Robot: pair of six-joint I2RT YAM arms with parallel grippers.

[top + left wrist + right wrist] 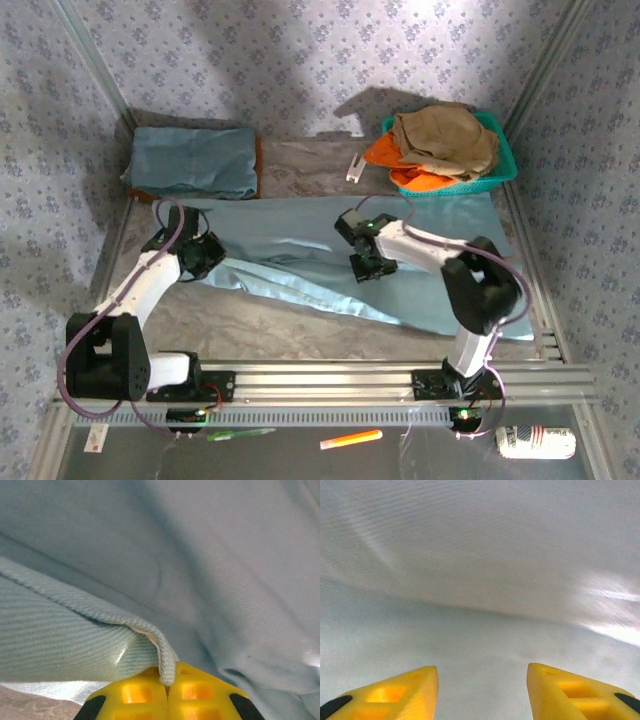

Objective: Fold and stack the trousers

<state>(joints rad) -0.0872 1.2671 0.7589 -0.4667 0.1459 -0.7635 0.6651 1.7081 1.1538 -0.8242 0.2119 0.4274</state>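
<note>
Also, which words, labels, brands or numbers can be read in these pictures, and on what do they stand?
None can be read.
The white packet at the near right: coloured print, too small to read.
The white tag at the near left: blurred.

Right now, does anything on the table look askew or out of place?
The trousers lie unevenly, one leg splayed diagonally toward the near right edge. A small white item sits loose beside the basket.
</note>
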